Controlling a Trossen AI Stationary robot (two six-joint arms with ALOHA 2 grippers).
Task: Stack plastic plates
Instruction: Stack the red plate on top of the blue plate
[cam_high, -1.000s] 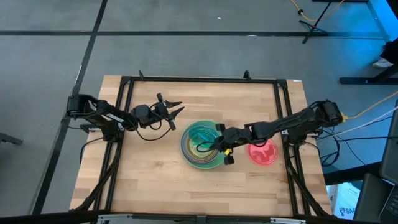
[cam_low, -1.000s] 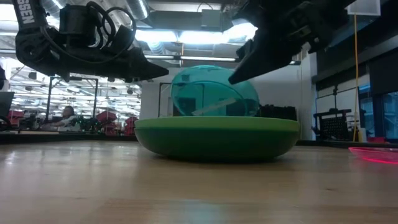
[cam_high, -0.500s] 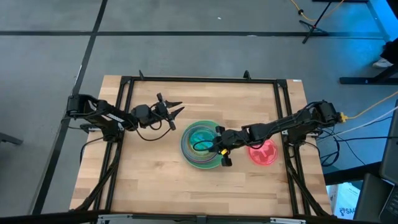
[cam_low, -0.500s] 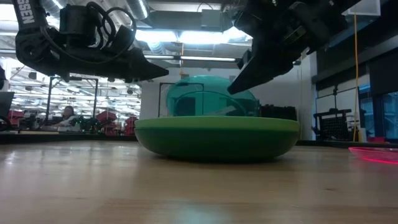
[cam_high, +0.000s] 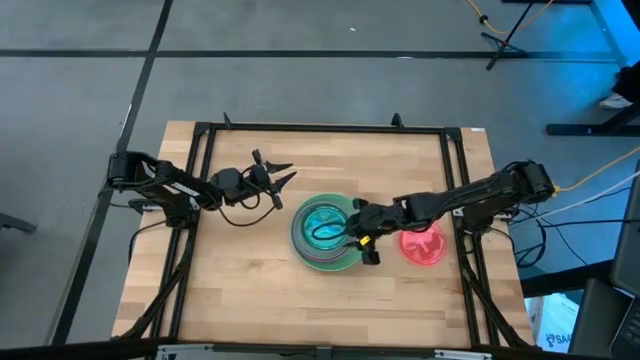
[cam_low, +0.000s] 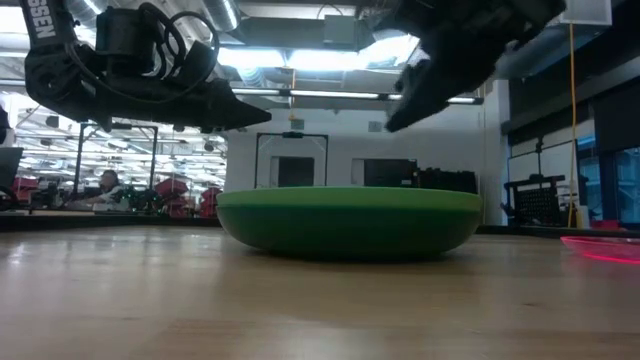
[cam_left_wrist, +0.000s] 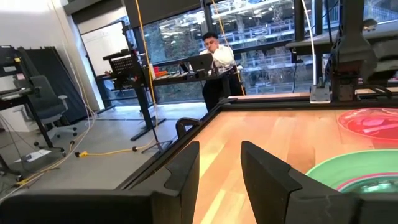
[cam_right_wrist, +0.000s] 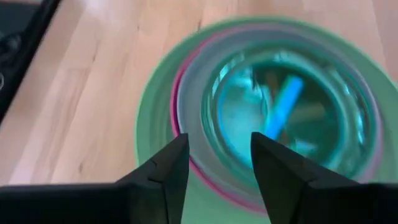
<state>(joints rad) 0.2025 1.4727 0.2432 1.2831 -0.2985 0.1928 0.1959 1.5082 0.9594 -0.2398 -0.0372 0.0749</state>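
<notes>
on the wooden table (cam_high: 250, 270), teal plate (cam_high: 322, 222) tops the stack, just beyond the right gripper's (cam_high: 361, 241) parted, empty fingers.

wooden table (cam_high: 250, 270), seated person (cam_left_wrist: 214, 53), office chair (cam_left_wrist: 46, 106)

The high view looks straight down on the whole table (cam_high: 250, 270). The low view sits at tabletop level, facing the room. Each wrist view looks past its own jaws; the right one, close and perhaps blurred, shares the stack (cam_right_wrist: 267, 112) with all others.
</notes>
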